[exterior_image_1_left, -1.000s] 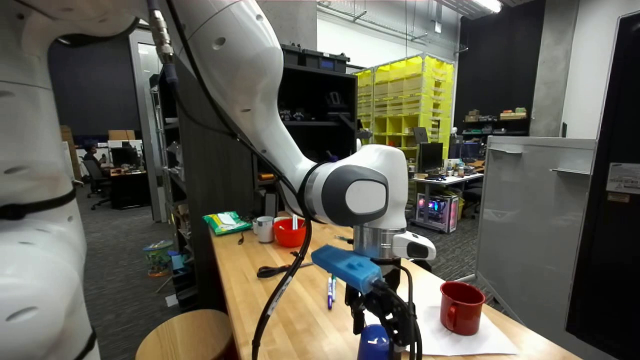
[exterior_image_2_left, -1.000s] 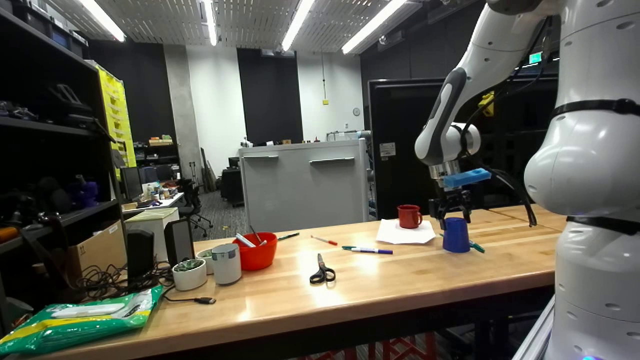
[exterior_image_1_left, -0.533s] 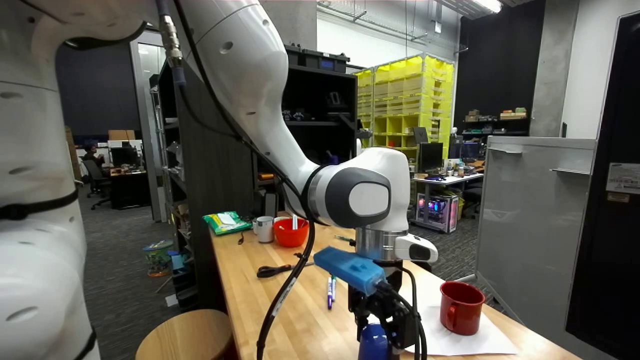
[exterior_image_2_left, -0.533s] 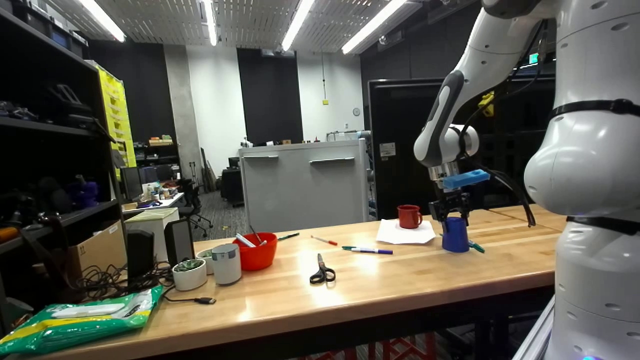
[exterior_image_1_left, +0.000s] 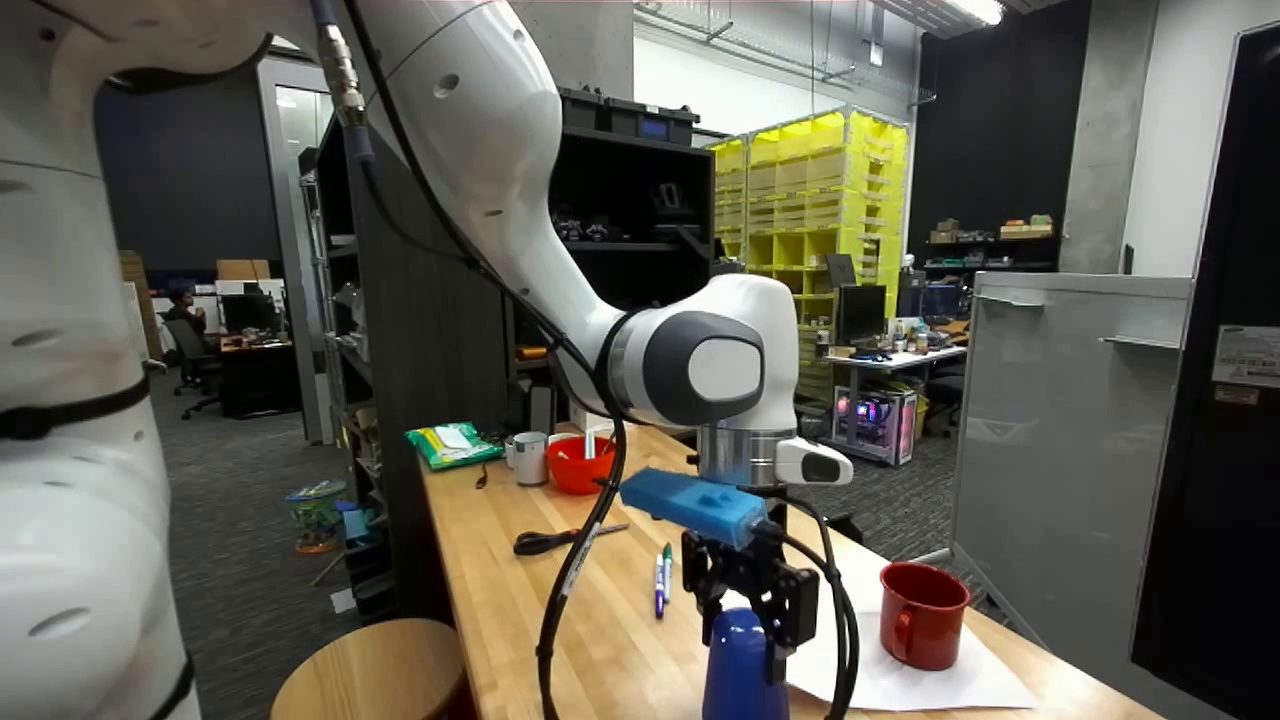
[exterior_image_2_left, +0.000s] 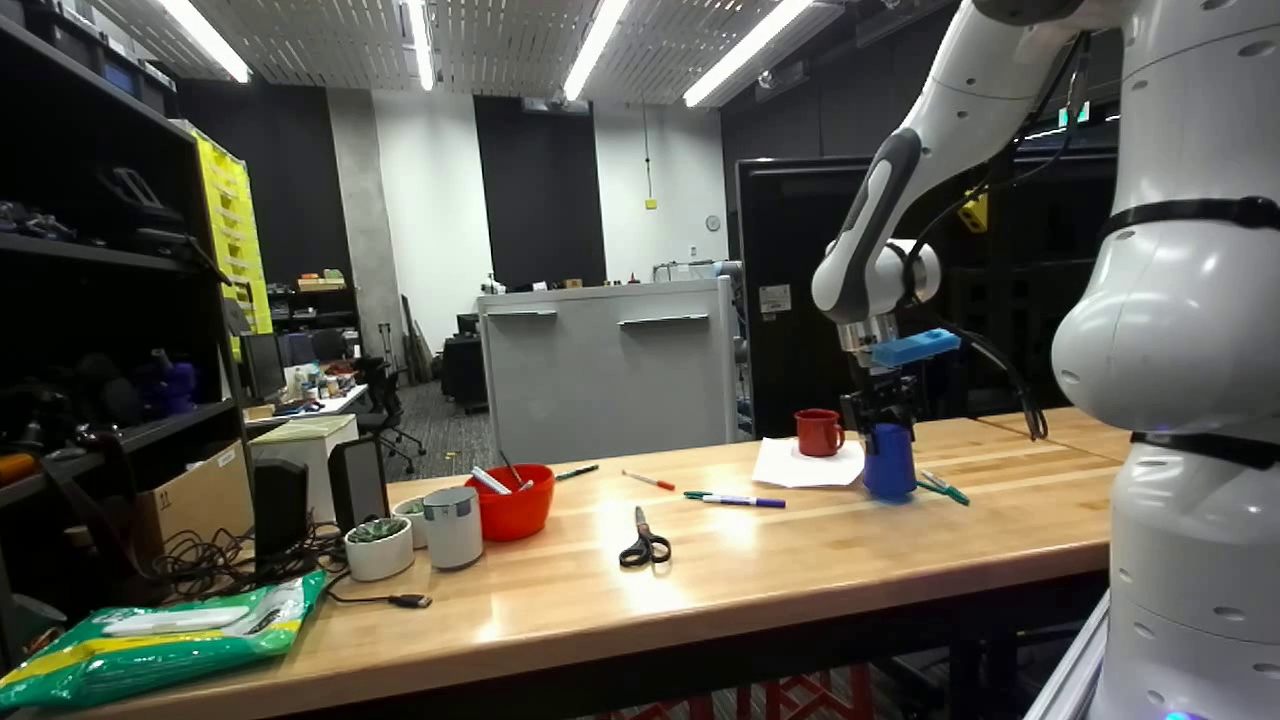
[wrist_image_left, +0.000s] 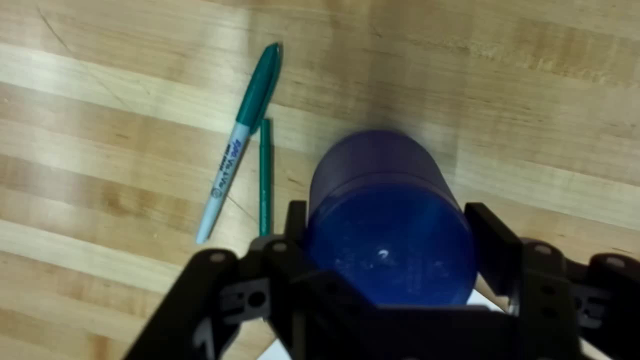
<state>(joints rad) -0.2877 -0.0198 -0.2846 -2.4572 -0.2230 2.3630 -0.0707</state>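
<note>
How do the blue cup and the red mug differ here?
The blue cup is upside down, closed end up; the red mug is upright. The tool clasps the blue cup; the red mug sits untouched on white paper. The red mug has a handle; none shows on the blue cup. Both are drinking vessels.

I have the inverted tapered blue cup (exterior_image_2_left: 889, 465) located between the fingers of the gripper (wrist_image_left: 385, 214). In the wrist view, the green-capped grey marker (wrist_image_left: 238, 140) lies on the wooden counter (wrist_image_left: 550, 125), left of the cup. In an exterior view, the cylindrical red mug (exterior_image_2_left: 815, 434) stands on the white paper sheet (exterior_image_2_left: 788, 472), behind and left of the cup; black-handled scissors (exterior_image_2_left: 643, 537) lie farther left.
</note>
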